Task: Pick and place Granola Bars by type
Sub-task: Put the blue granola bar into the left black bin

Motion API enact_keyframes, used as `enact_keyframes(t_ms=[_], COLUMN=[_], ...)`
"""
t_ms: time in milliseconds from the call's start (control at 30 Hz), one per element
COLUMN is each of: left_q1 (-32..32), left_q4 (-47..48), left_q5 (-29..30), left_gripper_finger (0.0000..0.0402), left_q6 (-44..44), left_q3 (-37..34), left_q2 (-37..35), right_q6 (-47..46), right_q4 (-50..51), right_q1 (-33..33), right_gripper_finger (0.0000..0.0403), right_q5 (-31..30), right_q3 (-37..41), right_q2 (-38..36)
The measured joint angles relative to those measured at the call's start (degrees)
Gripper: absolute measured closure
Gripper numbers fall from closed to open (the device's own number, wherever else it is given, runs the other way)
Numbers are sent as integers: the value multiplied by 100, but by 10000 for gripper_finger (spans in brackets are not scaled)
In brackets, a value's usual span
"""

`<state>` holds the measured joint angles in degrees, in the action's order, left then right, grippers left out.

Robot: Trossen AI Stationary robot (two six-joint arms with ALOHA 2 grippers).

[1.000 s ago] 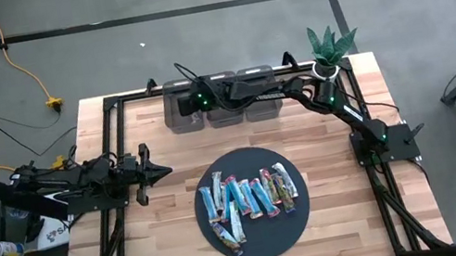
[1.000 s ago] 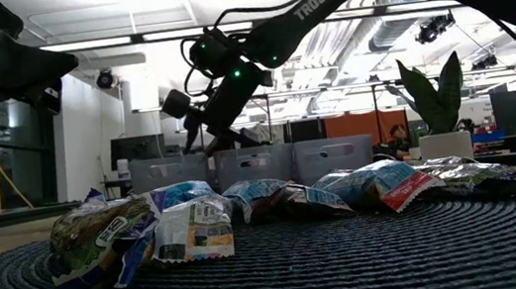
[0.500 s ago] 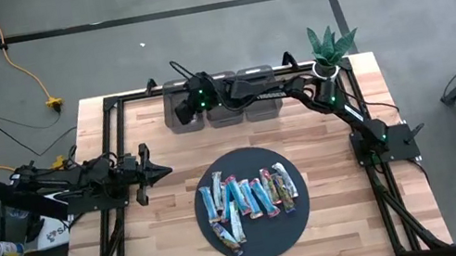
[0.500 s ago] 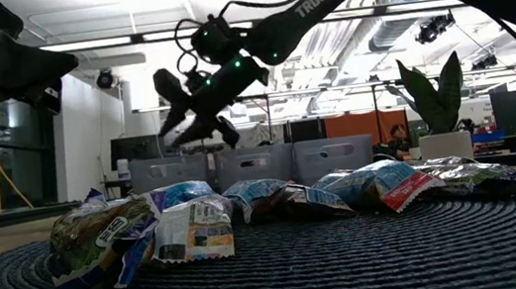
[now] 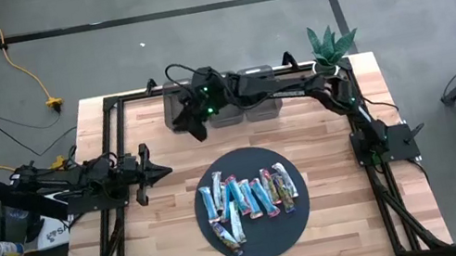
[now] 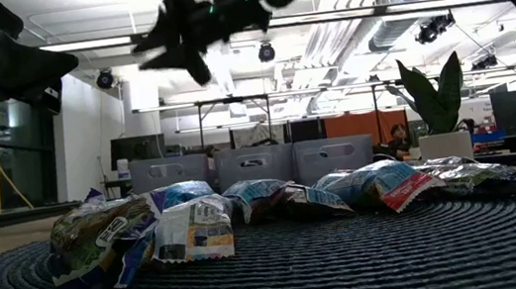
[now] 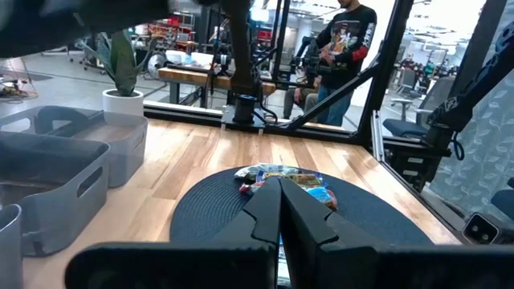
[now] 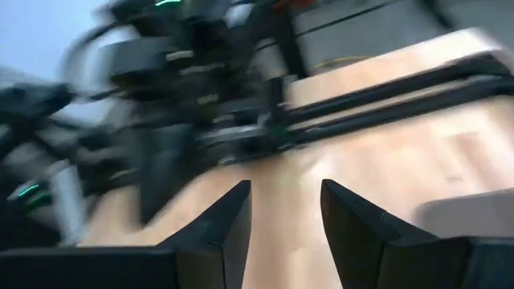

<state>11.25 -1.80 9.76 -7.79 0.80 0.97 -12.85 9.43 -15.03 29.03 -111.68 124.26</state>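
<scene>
Several granola bars [image 5: 248,200], mostly light blue with some red and silver, lie side by side on a dark round mat [image 5: 271,238] in the middle of the table; the low view shows them as crumpled wrappers [image 6: 189,223]. My right gripper [image 5: 197,130] hangs high over the table just in front of the left grey bin [image 5: 180,110]. It is open, with nothing between its fingers [image 8: 285,201]. My left gripper [image 5: 158,170] waits shut at the table's left, pointing level toward the mat [image 7: 279,193].
Three grey bins [image 5: 221,101] stand in a row at the far edge. A potted plant [image 5: 328,46] is at the far right corner. A black frame [image 5: 115,129] runs around the table. A person [image 7: 345,36] stands in the room beyond.
My right gripper has risen from just above the left bin to well above it, moving a little toward the near edge, and has rolled about its own axis. The bars on the mat have stayed where they were.
</scene>
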Motion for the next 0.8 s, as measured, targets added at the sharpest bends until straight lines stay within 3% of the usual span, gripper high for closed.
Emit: enact_keyframes(t_ms=[200,533,633,800], left_q1=[1,1,1,0], left_q4=[3,6,4,4], left_q5=[-4,-17,-17,-17], left_gripper_finger=[400,400,400,400], left_q6=[0,0,0,0], left_q3=[1,1,2,2], left_q2=[0,0,0,0], right_q6=[-47,-646,-704,-1009], right_q4=[895,2356,2810,3397], right_q1=[404,1280,1598,2139], right_gripper_finger=[269,269,269,269], right_q5=[869,879,671,-172], right_q3=[-4,-4,-2,-2], right_q2=[-508,-782,-782,-782])
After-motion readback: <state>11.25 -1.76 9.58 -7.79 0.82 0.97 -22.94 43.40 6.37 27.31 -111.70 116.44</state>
